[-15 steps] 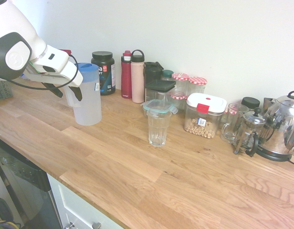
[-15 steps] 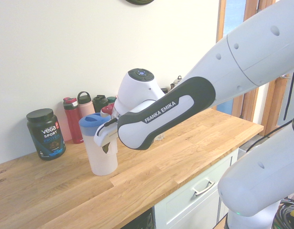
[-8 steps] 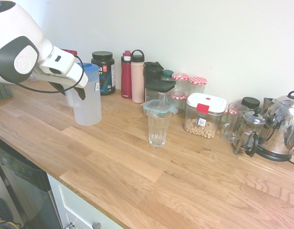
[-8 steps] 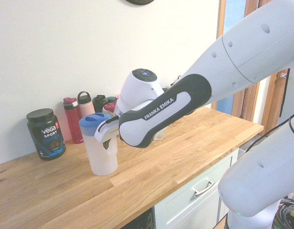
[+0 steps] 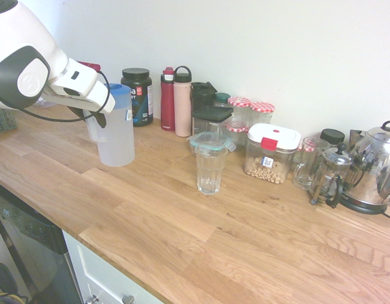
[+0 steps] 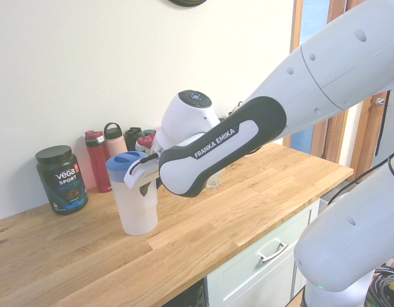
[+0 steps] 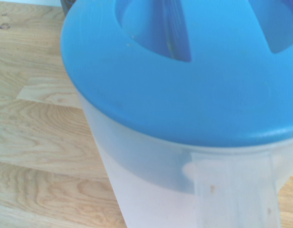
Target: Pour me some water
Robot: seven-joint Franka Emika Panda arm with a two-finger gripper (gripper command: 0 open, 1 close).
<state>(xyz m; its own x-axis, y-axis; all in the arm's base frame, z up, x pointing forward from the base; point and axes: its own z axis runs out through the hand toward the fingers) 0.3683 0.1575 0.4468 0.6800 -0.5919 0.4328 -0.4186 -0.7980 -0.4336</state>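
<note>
Keeping the fingers [image 5: 90,118] around the jug's handle [image 7: 237,194], narrowly parted, but not showing clearly enough to tell a light straddle from a firm grip. Resting upright on the table [image 5: 150,215], with the jug [image 5: 116,142] keeping its blue lid [image 7: 151,95] on. Holding the water [image 7: 156,209] inside, faintly visible below a level line through the frosted wall. Probably working on securing the handle, with lifting and pouring still to do. Risking a slip or twist during lifting, through gripping too high or shallowly on smooth plastic with a heavy load hanging below. Risking a blocked or sideways pour too, through a closed or misaligned spout. Standing well apart from the jug, upright, with the glass [image 5: 209,174] looking like the likely target. Crowding close behind it, with the teal-lidded container [image 5: 211,142] inviting a knock from a low or wide swing. Risking spills over the table through tilting too early or too fast.
</note>
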